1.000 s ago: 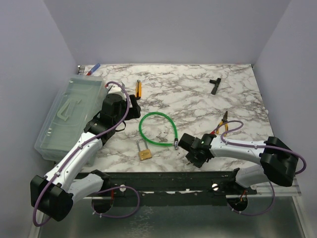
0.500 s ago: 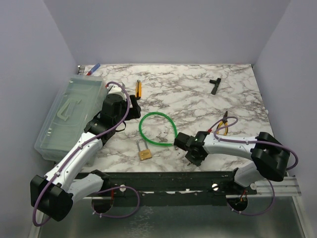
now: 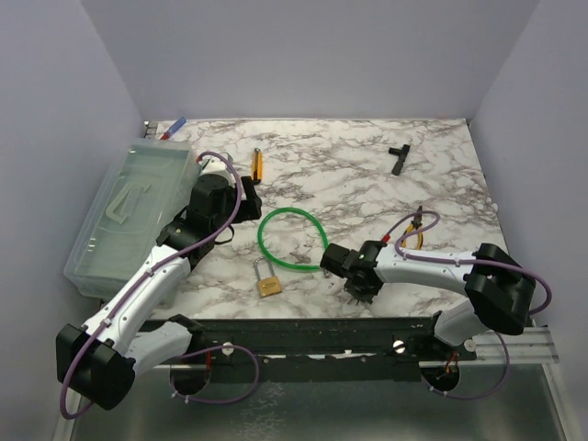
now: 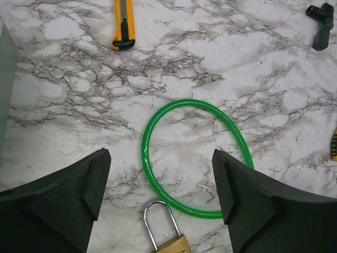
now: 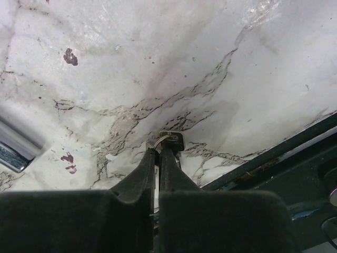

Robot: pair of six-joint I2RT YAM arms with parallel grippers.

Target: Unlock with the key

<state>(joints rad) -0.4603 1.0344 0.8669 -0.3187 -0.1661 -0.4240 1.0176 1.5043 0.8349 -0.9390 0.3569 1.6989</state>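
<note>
Key between the tips of the closed right hand

Padlock body cut off below.

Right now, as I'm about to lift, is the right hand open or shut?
Shut: in the right wrist view the right hand is pressed closed, pinching what looks like the key.

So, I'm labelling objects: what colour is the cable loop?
The cable loop is bright green; the left wrist view shows it best.
</note>
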